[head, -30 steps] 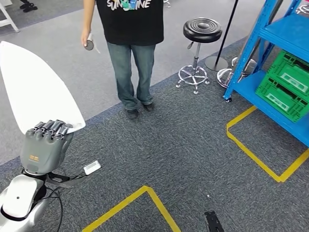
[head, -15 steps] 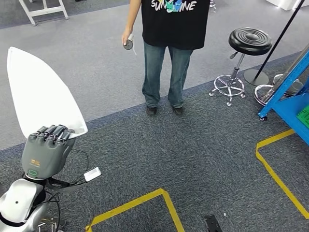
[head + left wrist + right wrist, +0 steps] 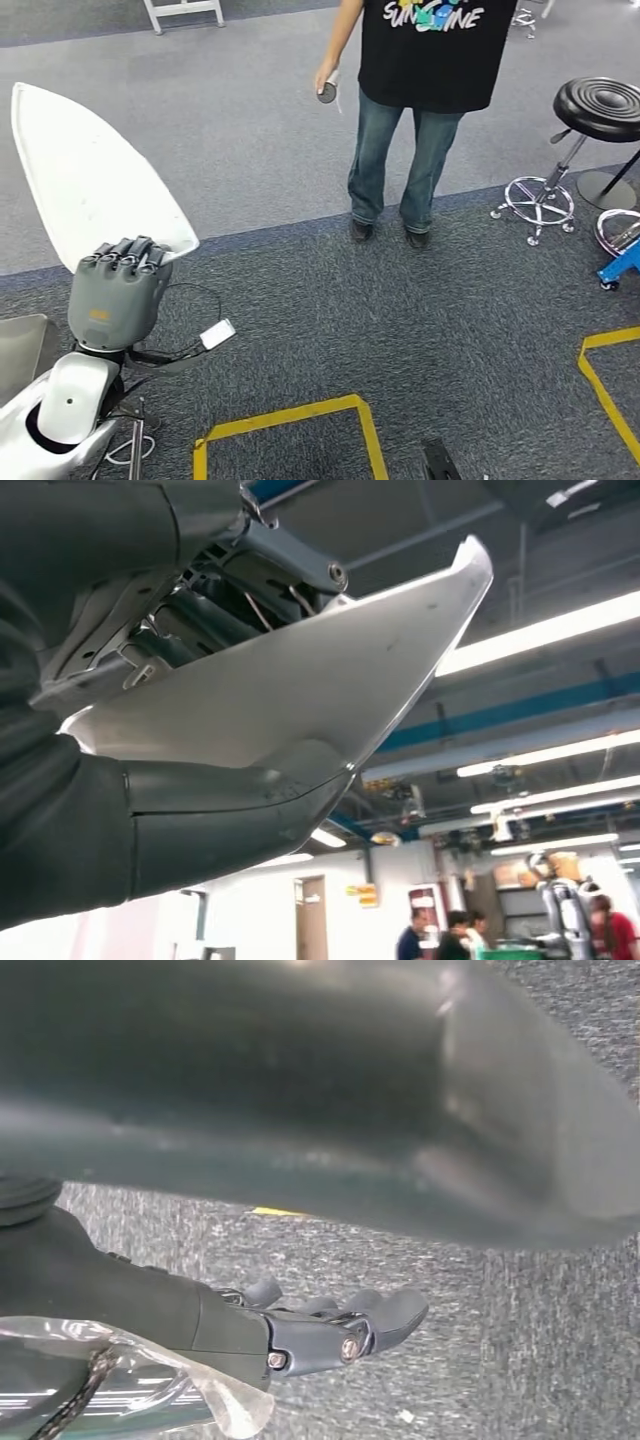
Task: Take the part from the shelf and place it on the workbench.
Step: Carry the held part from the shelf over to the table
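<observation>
The part [image 3: 90, 180] is a large white curved shell with a pointed end. My left hand [image 3: 117, 300] grips its near edge and holds it up at the left of the head view. In the left wrist view the thumb presses the underside of the part [image 3: 317, 670] while the fingers [image 3: 219, 595] lie over its upper side. My right hand [image 3: 324, 1330] hangs over the carpet with its fingers stretched out and nothing in them.
A person [image 3: 430, 60] in a black T-shirt and jeans stands ahead, holding a small round device [image 3: 327, 92]. A black stool [image 3: 600, 110] and a blue shelf foot [image 3: 620, 268] are at the right. Yellow floor tape [image 3: 302, 413] lies near. A grey surface corner [image 3: 19, 350] shows far left.
The camera has turned left, so the person and stool slid right and the blue shelf with green crates left the picture. My left hand still holds the white part.
</observation>
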Robot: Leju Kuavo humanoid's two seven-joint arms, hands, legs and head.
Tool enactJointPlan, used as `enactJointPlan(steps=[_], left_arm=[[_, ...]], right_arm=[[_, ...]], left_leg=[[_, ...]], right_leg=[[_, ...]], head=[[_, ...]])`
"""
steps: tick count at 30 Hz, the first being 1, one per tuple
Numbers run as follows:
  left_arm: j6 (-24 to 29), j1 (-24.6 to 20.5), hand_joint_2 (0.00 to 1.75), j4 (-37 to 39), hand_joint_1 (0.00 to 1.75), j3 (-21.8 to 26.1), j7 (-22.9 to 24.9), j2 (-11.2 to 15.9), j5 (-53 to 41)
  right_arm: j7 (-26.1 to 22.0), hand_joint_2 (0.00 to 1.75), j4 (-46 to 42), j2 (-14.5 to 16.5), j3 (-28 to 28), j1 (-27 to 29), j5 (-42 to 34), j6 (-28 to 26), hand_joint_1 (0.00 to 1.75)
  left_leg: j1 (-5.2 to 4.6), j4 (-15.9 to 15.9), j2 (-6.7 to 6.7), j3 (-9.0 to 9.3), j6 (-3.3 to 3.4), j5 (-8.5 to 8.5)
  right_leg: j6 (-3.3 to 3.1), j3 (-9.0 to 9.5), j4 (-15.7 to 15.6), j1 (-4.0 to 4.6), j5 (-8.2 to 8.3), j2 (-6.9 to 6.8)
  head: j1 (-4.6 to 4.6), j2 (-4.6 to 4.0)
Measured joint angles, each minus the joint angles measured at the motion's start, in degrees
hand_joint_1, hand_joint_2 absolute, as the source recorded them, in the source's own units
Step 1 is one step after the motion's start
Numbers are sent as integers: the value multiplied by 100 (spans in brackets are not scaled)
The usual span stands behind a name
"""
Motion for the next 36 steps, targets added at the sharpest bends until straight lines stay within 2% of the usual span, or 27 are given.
enactJointPlan(steps=[1,2,3,4,6,8,9,10,11,12,13,14,15,17,18,19,20,21,23,25,26,27,28,30,32,34,36], left_arm=[[-16,-78,175,8,175,-104,11,6,0],[-22,-137,175,17,175,-193,24,14,0],[-22,-177,175,24,175,-273,33,25,0],[-23,-203,175,30,175,-338,37,34,0],[-22,-271,175,41,175,-439,41,41,0],[-34,-339,175,63,175,-543,89,41,0],[-49,-356,175,80,175,-612,137,43,0],[-64,-365,175,101,175,-695,196,46,0],[-76,-368,175,126,175,-780,252,50,0],[-82,-369,175,154,175,-859,296,55,0],[-81,-373,175,184,175,-928,326,58,0],[-79,-381,175,215,175,-988,348,60,0],[-78,-392,175,248,175,-1042,360,60,1],[-76,-412,175,309,175,-1134,360,60,2],[-76,-418,175,336,175,-1169,342,63,3],[-75,-418,175,356,175,-1195,321,67,2],[-75,-426,175,376,175,-1221,296,68,2],[-75,-441,175,393,175,-1244,279,68,2],[-75,-468,175,424,175,-1289,255,57,2],[-75,-467,175,460,175,-1325,244,50,2],[-75,-463,175,477,175,-1341,240,49,2],[-75,-461,175,493,175,-1352,238,49,3],[-75,-461,175,504,175,-1357,234,48,3],[-75,-473,175,518,175,-1357,206,42,3],[-72,-486,175,526,175,-1356,141,29,2],[-66,-486,175,536,175,-1353,51,21,2],[-63,-482,175,543,175,-1348,-8,21,2]], right_arm=[[37,0,-1,-1,0,0,0,-6,0],[62,0,-2,-1,-1,0,0,-11,0],[79,0,-3,-2,-1,-2,0,-13,0],[85,0,-5,-2,-1,-7,0,-13,0],[86,0,-8,-2,-1,-23,0,-13,0],[78,0,-12,-2,-1,-5,0,-4,0],[71,0,-16,-2,-1,15,0,1,0],[68,0,-20,-2,-1,32,0,6,0],[76,0,-24,-2,-1,41,0,8,0],[99,0,-26,-2,-1,42,0,6,0],[132,0,-27,-2,-1,39,0,2,0],[166,0,-30,1,-1,37,0,-2,0],[192,0,-34,4,-1,36,0,-5,0],[214,0,-43,13,-1,42,0,-6,0],[209,0,-46,15,-1,44,0,-5,0],[201,0,-48,17,-1,41,0,-2,0],[188,0,-50,18,-1,35,0,0,0],[177,0,-51,20,-2,28,0,2,0],[167,0,-51,21,-3,31,0,2,0],[167,0,-51,21,-3,49,0,2,0],[167,0,-51,21,-3,52,0,3,0],[167,0,-52,24,-3,50,0,3,0],[166,0,-52,26,-3,45,0,3,0],[156,0,-54,29,-3,38,0,3,0],[146,0,-54,29,-2,35,0,3,0],[143,0,-56,29,-1,27,1,2,0],[139,0,-58,29,1,16,2,2,0]], left_leg=[[-34,-129,71,57,41,-3],[-63,-145,53,52,80,-18],[-62,-156,-28,45,117,-12],[-55,-180,-96,56,150,-2],[-21,-235,-227,88,219,25],[-3,-246,-366,95,258,32],[-3,-245,-453,94,265,31],[-5,-243,-545,96,267,30],[-5,-240,-637,101,265,28],[-1,-237,-727,112,257,23],[5,-228,-811,122,241,13],[6,-211,-887,122,217,0],[10,-185,-961,105,188,-9],[27,-154,-1101,47,119,1],[41,-151,-1171,23,88,13],[48,-142,-1169,8,59,8],[42,-79,-1062,-22,36,-36],[33,86,-890,-97,15,-136],[27,774,-522,-422,-21,-476],[42,1465,-425,-762,-39,-719],[45,1541,-416,-801,-38,-689],[44,1375,-401,-715,-28,-552],[33,1004,-344,-520,-5,-344],[-39,216,-52,-101,72,-71],[-114,-105,117,49,139,-46],[-127,-132,-12,31,181,-42],[-119,-158,-96,34,210,-31]], right_leg=[[26,8,2,13,-15,-59],[52,13,-1,22,-24,-119],[81,30,-9,19,-35,-184],[113,30,9,9,-69,-168],[160,-110,317,-13,-263,109],[176,-513,1093,-30,-602,452],[182,-735,1485,-32,-724,516],[186,-891,1712,-35,-742,538],[187,-938,1706,-40,-638,546],[187,-867,1460,-50,-427,567],[190,-705,1040,-71,-168,638],[197,-532,631,-99,10,784],[201,-380,311,-125,117,918],[189,-257,99,-138,114,1053],[166,-237,91,-131,115,996],[134,-227,86,-127,121,925],[98,-210,74,-127,123,857],[60,-193,59,-125,124,784],[-2,-170,47,-101,105,627],[-30,-162,50,-74,81,454],[-34,-154,51,-65,70,370],[-33,-139,51,-56,56,292],[-27,-113,51,-49,39,217],[-1,-66,51,-26,-2,83],[42,-40,52,-1,-37,-57],[88,-8,42,11,-62,-205],[118,22,32,15,-77,-286]], head=[[1,0],[1,0],[2,0],[4,0],[29,0],[60,0],[70,0],[69,0],[69,0],[69,0],[69,0],[70,0],[66,0],[63,0],[61,0],[63,0],[53,0],[44,0],[27,0],[26,0],[25,0],[25,0],[25,0],[24,0],[25,0],[25,0],[23,0]])
